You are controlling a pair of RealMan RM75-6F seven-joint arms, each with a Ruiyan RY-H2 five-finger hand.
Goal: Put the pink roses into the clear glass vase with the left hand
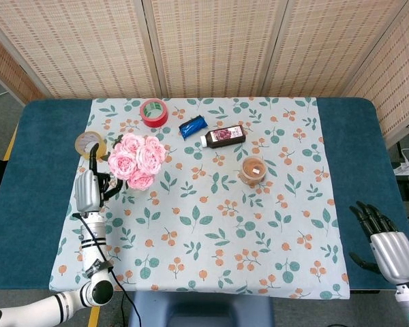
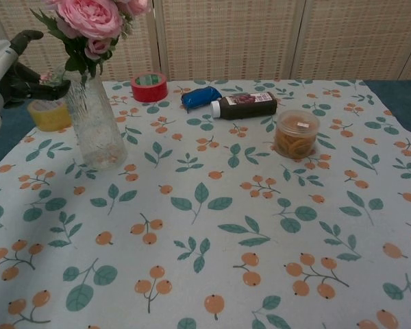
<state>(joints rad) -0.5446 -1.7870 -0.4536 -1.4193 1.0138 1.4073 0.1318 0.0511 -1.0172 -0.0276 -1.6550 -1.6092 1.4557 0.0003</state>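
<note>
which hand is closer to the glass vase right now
Left. The left hand is right beside the clear glass vase, at the level of its upper part, where the pink roses stand. The right hand rests far off at the table's opposite near corner.

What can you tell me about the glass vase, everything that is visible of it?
The clear glass vase stands upright near the left edge of the leaf-printed tablecloth, in front of the yellow tape roll. It is tall, about equally wide from rim to base, with a textured surface. The green stems of the pink roses go down into it, with the blooms above its rim. The left hand is close beside its upper part; whether it touches the glass is unclear.
</note>
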